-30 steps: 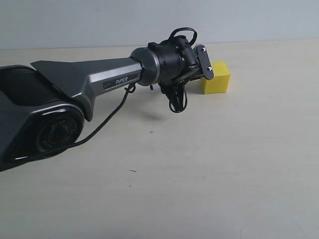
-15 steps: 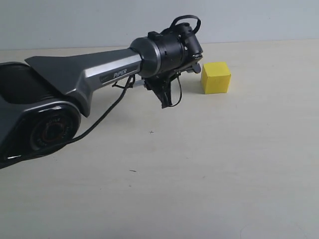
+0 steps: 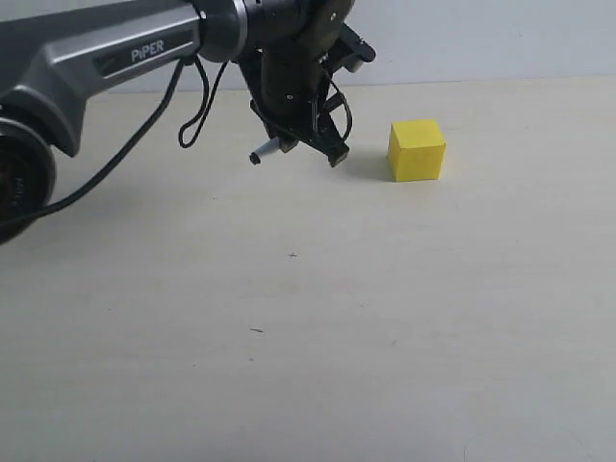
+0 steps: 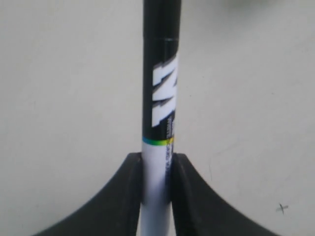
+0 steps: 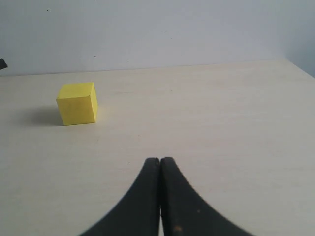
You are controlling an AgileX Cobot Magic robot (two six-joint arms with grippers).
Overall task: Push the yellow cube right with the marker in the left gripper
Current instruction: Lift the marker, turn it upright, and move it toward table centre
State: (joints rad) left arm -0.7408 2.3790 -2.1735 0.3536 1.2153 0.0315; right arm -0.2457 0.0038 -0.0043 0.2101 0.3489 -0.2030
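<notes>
The yellow cube point(image 3: 416, 150) rests on the pale table; the right wrist view has the cube point(image 5: 78, 103) standing alone. My left gripper point(image 3: 306, 142) hangs above the table to the left of the cube, apart from it. It is shut on the marker point(image 4: 161, 98), whose white barrel sits between the fingers point(image 4: 129, 187) with the black part reaching past them. In the exterior view only one short end of the marker point(image 3: 266, 152) shows, sticking out toward the lower left. My right gripper point(image 5: 160, 161) is shut with nothing in it and is outside the exterior view.
The grey "PiPER" arm point(image 3: 115, 53) crosses the upper left of the exterior view, with a black cable point(image 3: 144, 144) looping below it. A pale wall point(image 3: 481, 38) bounds the table at the back.
The left arm has lifted and swung up and to the left, away from the cube, and its wrist has turned. The cube has stayed where it was.
</notes>
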